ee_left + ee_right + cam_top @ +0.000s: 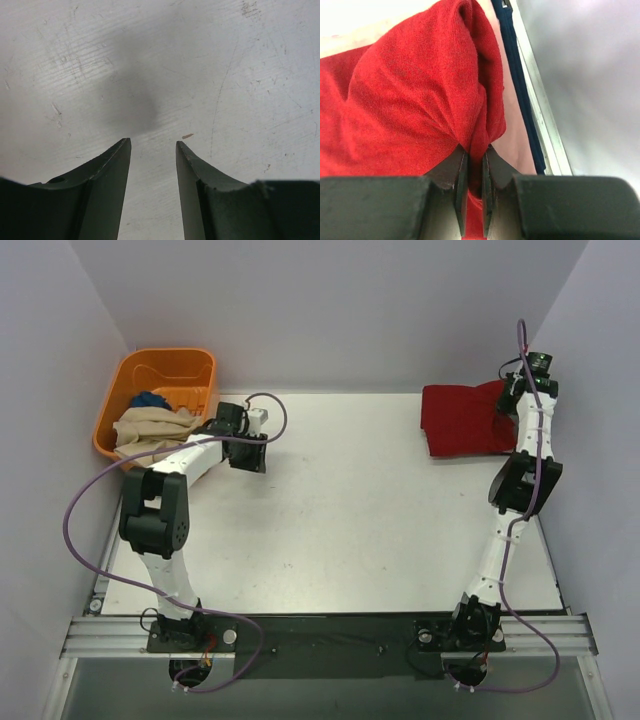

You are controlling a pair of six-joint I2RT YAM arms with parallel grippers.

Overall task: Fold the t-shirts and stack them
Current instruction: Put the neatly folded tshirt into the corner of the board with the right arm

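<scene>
- I see the dark red soft cloth t-shirt (462, 420) lying in the upper right of the top view, on the white table (340, 520), close to the right wall.
- My right gripper (474, 165) is at the right edge of that shirt. In the right wrist view its 2 dark fingers (461, 170) are squeezed together on a bunched-up fold of the red cloth (410, 90).
- The fold stands up in a hump above the fingers and fills the left and middle of that view.
- Just right of the red cloth I see a bit of dusty pink cloth (515, 140), and next to it a thin strip of navy cloth (520, 85). I cannot tell how they are folded.
- My left gripper (152, 145) is in the upper left part of the top view. Its 2 fingers (112, 165) are apart with nothing between them, and they point at the bare, scratched table (200, 60).
- The orange plastic basket (115, 405) sits in the upper left corner, just beside my left arm.
- A beige cloth shirt (150, 428) is piled in the basket and hangs over its near rim. A blue one (150, 400) peeks out behind it.
</scene>
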